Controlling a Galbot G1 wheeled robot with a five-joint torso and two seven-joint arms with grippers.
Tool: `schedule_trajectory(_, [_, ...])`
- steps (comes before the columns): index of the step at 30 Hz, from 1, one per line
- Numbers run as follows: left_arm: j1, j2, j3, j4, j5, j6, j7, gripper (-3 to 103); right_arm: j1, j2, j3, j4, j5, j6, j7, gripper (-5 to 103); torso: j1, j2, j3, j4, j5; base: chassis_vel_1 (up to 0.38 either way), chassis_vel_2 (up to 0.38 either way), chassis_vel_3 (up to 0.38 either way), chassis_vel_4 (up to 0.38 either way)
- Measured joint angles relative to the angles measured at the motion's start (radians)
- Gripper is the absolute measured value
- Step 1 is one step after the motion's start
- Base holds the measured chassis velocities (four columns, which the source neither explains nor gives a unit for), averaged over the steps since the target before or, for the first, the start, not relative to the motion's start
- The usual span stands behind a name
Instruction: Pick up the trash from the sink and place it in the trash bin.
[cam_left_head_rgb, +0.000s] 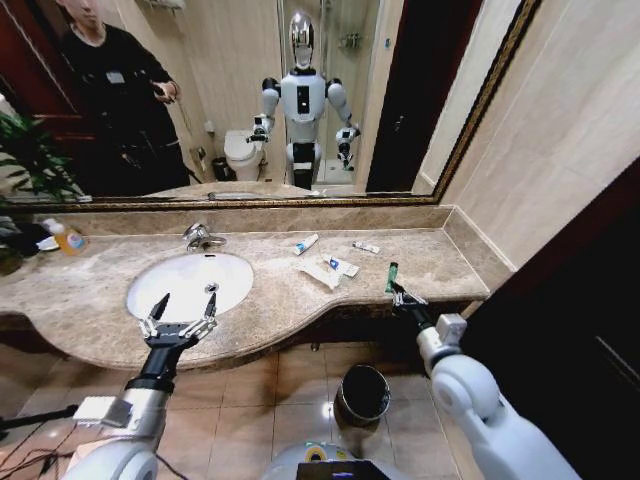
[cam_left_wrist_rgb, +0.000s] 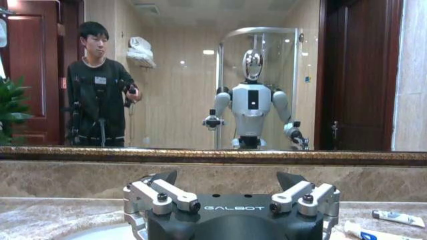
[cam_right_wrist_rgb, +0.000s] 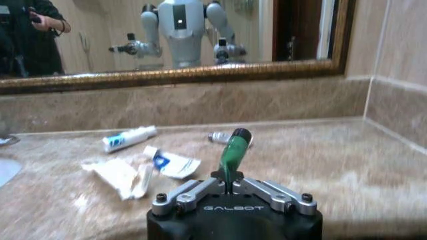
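The small green tube (cam_right_wrist_rgb: 231, 152) was gripped upright in the right hand (cam_left_head_rgb: 400, 293) above the near right edge of the marble table (cam_left_head_rgb: 430, 262), while the left hand (cam_left_head_rgb: 181, 318) was held spread wide over the near rim of the sink (cam_left_head_rgb: 190, 283). White tubes (cam_left_head_rgb: 306, 244) and paper packets (cam_left_head_rgb: 322, 275) were left on the table right of the sink, and the trash bin (cam_left_head_rgb: 362, 394) was seen on the floor below.

Glossy marble counter (cam_left_head_rgb: 420, 262), chrome faucet (cam_left_head_rgb: 198, 237)
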Motion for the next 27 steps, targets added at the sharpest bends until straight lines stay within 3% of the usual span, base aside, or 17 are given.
schedule_trajectory(9, [0.000,0.000,0.000,0.000,0.000,0.000,0.000,100,-0.151,0.080,-0.003,-0.064,-0.119,0.106,-0.063,1,0.000,0.000,0.000,0.0001,0.0000,0.000,0.000,0.000,0.000])
schedule_trajectory(14, [0.000,0.000,0.000,0.000,0.000,0.000,0.000,100,-0.224,0.139,-0.007,-0.164,-0.205,0.214,-0.071,1,0.000,0.000,0.000,-0.0001,-0.0002,0.000,0.000,0.000,0.000])
schedule_trajectory(19, [0.000,0.000,0.000,0.000,0.000,0.000,0.000,100,-0.215,0.189,-0.016,-0.303,-0.239,0.325,-0.050,1,0.000,0.000,0.000,0.0000,0.0000,0.000,0.000,0.000,0.000])
schedule_trajectory(27, [0.000,0.000,0.000,0.000,0.000,0.000,0.000,100,-0.121,0.245,-0.034,-0.547,-0.297,0.384,-0.058,1,0.000,0.000,0.000,0.0000,0.0002,0.000,0.000,0.000,0.000])
